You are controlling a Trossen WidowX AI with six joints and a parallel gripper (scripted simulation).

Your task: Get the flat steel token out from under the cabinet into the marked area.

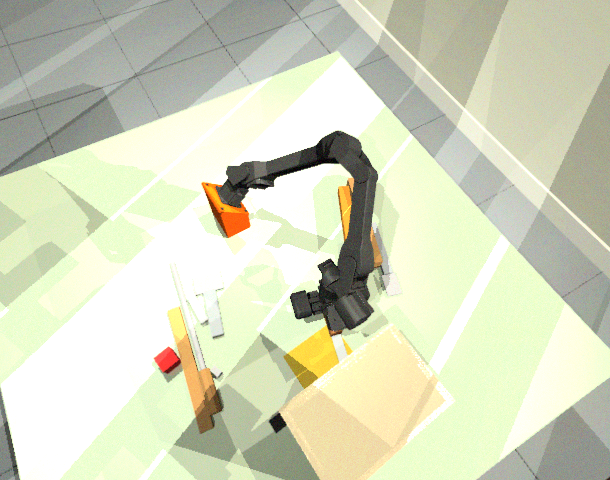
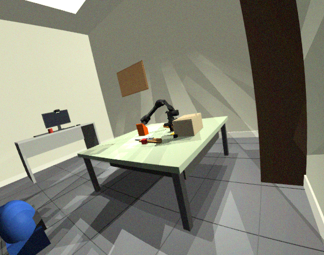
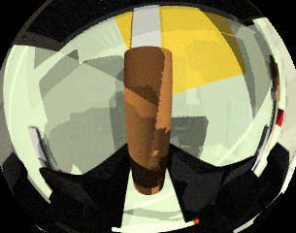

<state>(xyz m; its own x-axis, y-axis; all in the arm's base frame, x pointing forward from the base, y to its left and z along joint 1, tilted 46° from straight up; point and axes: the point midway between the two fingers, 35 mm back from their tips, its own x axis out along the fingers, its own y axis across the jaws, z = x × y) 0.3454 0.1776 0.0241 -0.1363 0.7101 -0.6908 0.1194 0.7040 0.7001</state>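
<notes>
My gripper [image 1: 332, 324] [image 3: 147, 147] is shut on the brown handle [image 3: 148, 97] of a tool, in front of the cabinet. The tool's flat grey blade [image 1: 339, 347] [image 3: 147, 26] extends from the handle over the yellow marked area [image 1: 310, 359] [image 3: 201, 63] towards the cabinet [image 1: 367, 403] [image 2: 184, 127]. In the top view the blade's far end is hidden at the cabinet's edge; I cannot tell whether it is under the cabinet or how high it is. The steel token is not visible in any view, and the vent slots cannot be made out.
A black block [image 1: 277, 422] is by the cabinet's corner. A red cube [image 1: 166, 360] [image 2: 143, 141] lies beside a long wooden bar [image 1: 186, 361]. A thin metal rod [image 1: 184, 304] and a grey T-shaped piece [image 1: 212, 310] lie nearby. Orange-brown bars [image 1: 344, 206] lie beneath my arm, beside a grey-ended piece [image 1: 390, 283].
</notes>
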